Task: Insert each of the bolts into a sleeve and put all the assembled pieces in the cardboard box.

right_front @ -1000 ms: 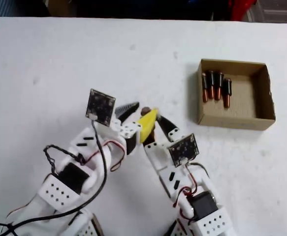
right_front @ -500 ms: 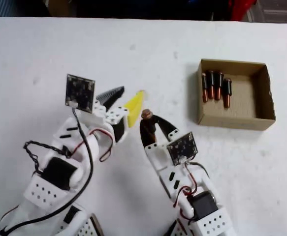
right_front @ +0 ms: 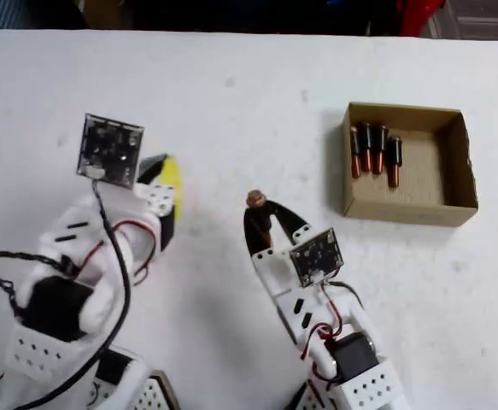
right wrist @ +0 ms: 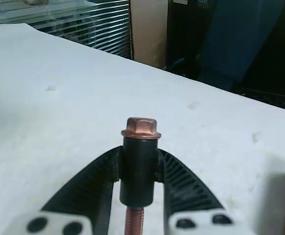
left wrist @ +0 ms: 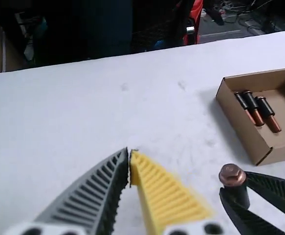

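The right claw (right_front: 264,210) grips a black sleeve (right wrist: 138,169) with a copper bolt (right wrist: 141,128) through it, long axis in line with the claw, hex head toward 12 o'clock; the threaded shank is cut off. At 9 o'clock the left claw (left wrist: 129,157) is closed, empty. At 2 o'clock on the bench (right_front: 231,102), the cardboard box (right_front: 407,211) holds four assembled pieces (right_front: 373,152) lying 12-to-6.

Bolt (right wrist: 141,128): I read copper-toned metal, glossy on the hex head, threaded on the shank.
Sleeve (right wrist: 137,182): smooth black, matt; plastic or rubber, I cannot tell which.
Right gripper (right wrist: 138,154): black ribbed plastic, matt.
Left gripper (left wrist: 129,159): ribbed plastic, one finger grey, one yellow, both matt.
Cardboard box (right_front: 402,210): brown cardboard, matt, raw cut edges.
Table (right_front: 231,102): I see a white matt surface with faint scuffs.
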`<move>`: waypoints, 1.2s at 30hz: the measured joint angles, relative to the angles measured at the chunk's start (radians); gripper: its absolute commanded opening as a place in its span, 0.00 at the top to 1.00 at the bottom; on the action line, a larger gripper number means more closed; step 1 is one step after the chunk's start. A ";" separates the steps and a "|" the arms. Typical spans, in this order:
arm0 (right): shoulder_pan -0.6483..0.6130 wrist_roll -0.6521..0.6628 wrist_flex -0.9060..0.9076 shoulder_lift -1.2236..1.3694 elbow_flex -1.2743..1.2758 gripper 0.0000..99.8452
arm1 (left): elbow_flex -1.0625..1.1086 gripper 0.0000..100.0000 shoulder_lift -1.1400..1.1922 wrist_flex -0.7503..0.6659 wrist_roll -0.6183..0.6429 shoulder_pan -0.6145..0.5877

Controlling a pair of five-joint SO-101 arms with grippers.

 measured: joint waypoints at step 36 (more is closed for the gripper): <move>0.000 0.000 0.028 0.000 0.000 0.98 | 0.494 0.98 -0.738 0.132 -0.083 -0.245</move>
